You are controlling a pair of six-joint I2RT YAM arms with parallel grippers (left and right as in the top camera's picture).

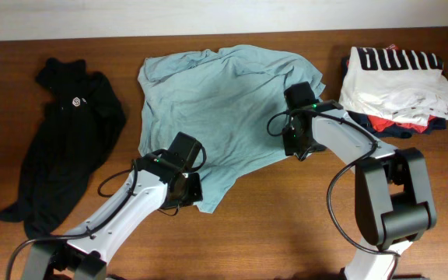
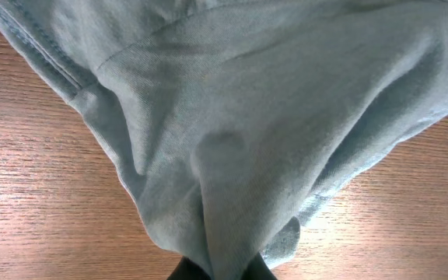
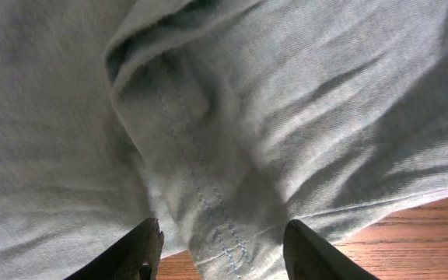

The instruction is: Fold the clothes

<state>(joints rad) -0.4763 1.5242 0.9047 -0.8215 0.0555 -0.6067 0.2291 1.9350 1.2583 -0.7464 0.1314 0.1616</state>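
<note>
The pale grey-teal shirt (image 1: 216,101) lies spread and wrinkled in the middle of the table. My left gripper (image 1: 187,187) is shut on its lower hem; in the left wrist view the fabric (image 2: 239,140) runs pinched between the dark fingertips (image 2: 224,272). My right gripper (image 1: 295,144) is open over the shirt's right edge; in the right wrist view its fingers (image 3: 220,253) straddle a stitched fold of the shirt (image 3: 208,155). The black top (image 1: 64,132) with a small white round logo (image 1: 76,99) lies crumpled at the left, away from both grippers.
A white shirt with black block letters (image 1: 399,78) sits on red and navy garments (image 1: 391,124) at the far right. Bare wooden table (image 1: 286,225) runs along the front.
</note>
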